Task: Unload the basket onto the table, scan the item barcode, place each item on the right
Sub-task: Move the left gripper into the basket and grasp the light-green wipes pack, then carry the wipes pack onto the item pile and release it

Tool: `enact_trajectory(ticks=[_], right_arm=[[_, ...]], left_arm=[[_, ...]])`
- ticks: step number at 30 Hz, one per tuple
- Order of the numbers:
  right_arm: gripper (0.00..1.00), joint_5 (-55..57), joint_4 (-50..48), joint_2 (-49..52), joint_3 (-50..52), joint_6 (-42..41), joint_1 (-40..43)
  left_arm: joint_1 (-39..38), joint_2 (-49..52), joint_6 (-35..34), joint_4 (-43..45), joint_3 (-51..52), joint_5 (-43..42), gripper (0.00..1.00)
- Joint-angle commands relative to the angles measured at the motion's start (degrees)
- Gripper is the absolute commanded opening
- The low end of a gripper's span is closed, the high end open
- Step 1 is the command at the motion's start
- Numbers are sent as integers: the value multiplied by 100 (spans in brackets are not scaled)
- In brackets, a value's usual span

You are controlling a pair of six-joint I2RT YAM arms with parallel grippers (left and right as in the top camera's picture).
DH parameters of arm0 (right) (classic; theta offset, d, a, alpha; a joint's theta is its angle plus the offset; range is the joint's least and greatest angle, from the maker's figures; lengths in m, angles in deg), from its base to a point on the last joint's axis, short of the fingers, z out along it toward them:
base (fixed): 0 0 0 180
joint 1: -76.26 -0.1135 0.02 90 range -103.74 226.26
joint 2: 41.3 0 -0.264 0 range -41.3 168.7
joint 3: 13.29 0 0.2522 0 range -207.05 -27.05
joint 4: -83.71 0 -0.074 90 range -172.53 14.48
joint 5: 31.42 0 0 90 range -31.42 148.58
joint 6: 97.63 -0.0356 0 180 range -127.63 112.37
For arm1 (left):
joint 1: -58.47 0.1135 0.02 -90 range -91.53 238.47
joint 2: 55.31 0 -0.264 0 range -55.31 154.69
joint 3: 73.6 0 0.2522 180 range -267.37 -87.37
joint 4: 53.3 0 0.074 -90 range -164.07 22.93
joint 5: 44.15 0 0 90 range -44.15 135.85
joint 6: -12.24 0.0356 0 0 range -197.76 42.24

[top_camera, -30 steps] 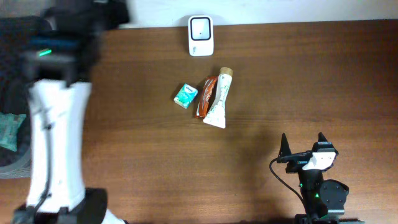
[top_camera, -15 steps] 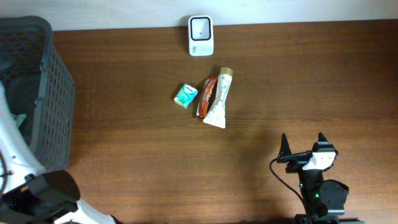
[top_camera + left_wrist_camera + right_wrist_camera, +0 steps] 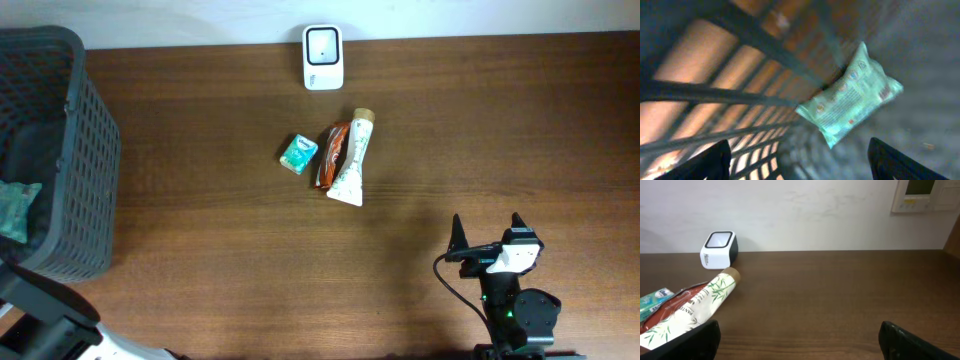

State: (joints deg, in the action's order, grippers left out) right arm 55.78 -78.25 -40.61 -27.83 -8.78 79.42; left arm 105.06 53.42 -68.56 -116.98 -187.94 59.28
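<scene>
The white barcode scanner [image 3: 322, 57] stands at the table's far edge and shows too in the right wrist view, scanner [image 3: 719, 249]. In front of it lie three items: a small teal box [image 3: 298, 154], a red-brown packet [image 3: 331, 155] and a white tube [image 3: 352, 160]. My right gripper [image 3: 490, 232] rests open near the front right, well short of the tube [image 3: 690, 307]. My left gripper [image 3: 800, 167] is open inside the basket [image 3: 715, 90], with a green packet [image 3: 850, 95] lying loose ahead of it.
A dark mesh basket [image 3: 85, 150] stands at the table's left edge with the green packet [image 3: 15, 210] in it. The left arm's base [image 3: 50, 325] sits at the front-left corner. A wall panel [image 3: 922, 195] hangs behind the table.
The left arm, which stretched over the basket a second ago, has drawn back toward the front-left corner and uncovered the basket. The right arm and the table items have not moved.
</scene>
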Motion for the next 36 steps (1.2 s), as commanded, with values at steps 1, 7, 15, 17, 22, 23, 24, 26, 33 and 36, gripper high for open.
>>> enact_trajectory(ticks=[1,7,15,17,22,23,24,26,33,36], right_arm=[[99,31,15,-48,46,-20,-52],[99,31,17,-48,46,-20,-52],[99,31,17,-48,46,-17,-52],[99,31,17,-48,46,-20,-52],[99,31,17,-48,46,-17,-52],[99,31,15,-48,46,-20,-52],[99,31,17,-48,46,-20,-52],[99,31,17,-48,46,-20,-52],[99,31,17,-48,46,-17,-52],[99,31,17,-48,46,-17,-52]], left_arm=[[4,35,1040,365,407,-855,91],[-7,42,2068,837,903,-1126,78],[-2,527,2391,1292,1172,-1003,75],[-4,750,2520,1491,1172,-1005,75],[-7,1108,2518,1797,1172,-1215,72],[-7,1161,2516,1792,1172,-1281,71],[-7,1246,2511,1766,1172,-1340,67],[-7,1390,2514,1646,1174,-1388,63],[-9,1635,2509,1300,1172,-1392,10],[-20,1473,2243,1307,1145,-1539,0]])
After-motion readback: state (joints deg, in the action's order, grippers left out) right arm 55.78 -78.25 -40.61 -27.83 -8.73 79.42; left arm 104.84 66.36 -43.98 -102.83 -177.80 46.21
